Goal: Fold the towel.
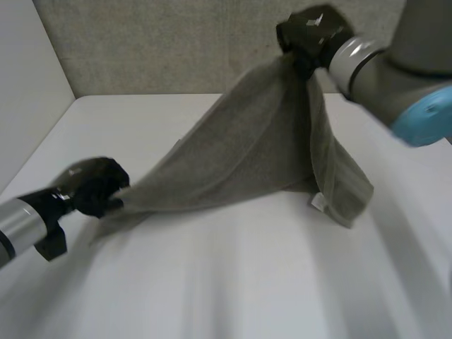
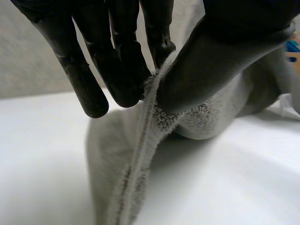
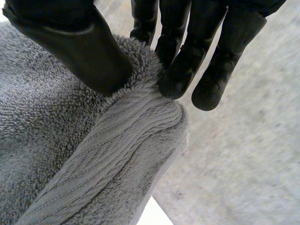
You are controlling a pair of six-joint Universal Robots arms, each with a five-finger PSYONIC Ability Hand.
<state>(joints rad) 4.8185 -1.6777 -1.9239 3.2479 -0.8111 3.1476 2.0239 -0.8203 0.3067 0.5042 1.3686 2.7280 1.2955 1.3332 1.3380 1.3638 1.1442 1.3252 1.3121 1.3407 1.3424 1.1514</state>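
A: "Since the right hand (image 1: 311,35) pinches only a small bunch of the towel (image 1: 261,148) between thumb and fingers, high at the upper right of the head view, that corner could slide out if the arms draw further apart."

B: "The left hand (image 1: 95,185) looks no safer. At the lower left, close above the table (image 1: 233,282), it nips just the hemmed edge between its thumb and fingers (image 2: 126,70). A tug from the raised side might strip it loose."

A: "And the sagging part?"

B: "One end hangs down right of centre and rests on the table, with a small white label (image 1: 318,203) showing at its lower edge. If that end drags or bunches, the fold would probably land crooked."

A: "How does the cloth itself look?"

B: "Grey terry, thick and fuzzy, with a ribbed band along the hem. It stretches in a slanted sheet from lower left to upper right, creased down the middle, not yet folded flat."
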